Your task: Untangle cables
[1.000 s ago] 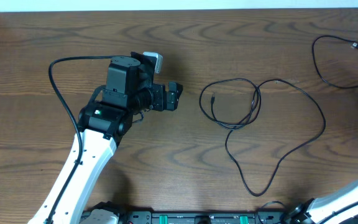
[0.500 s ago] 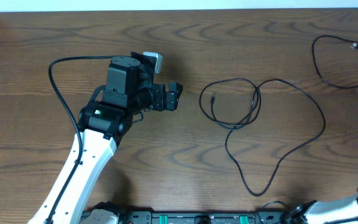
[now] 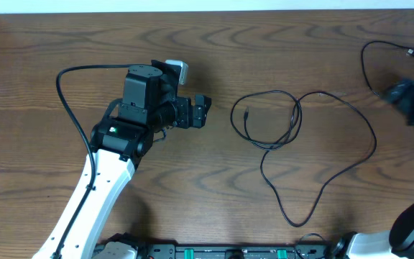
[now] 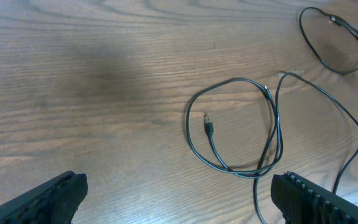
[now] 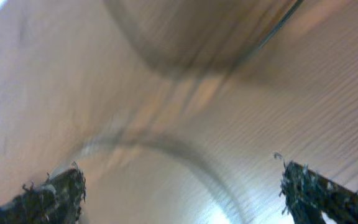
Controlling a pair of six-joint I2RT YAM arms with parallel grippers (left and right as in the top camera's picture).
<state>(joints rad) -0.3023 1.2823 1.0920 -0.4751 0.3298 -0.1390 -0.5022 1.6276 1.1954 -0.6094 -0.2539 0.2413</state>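
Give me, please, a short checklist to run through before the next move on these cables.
1. The left gripper is open and empty: ok, jaws wide apart with nothing between them.
2. The right gripper is open: ok, jaws wide apart.
3. The centre cable is free of both grippers: ok, it lies alone on the wood.
4. The centre cable is untangled: not ok, its loop crosses over itself.
5. The far cable lies apart from the centre cable: ok.
6. The right gripper is clear of the far cable: cannot tell, it is blurred in both views.
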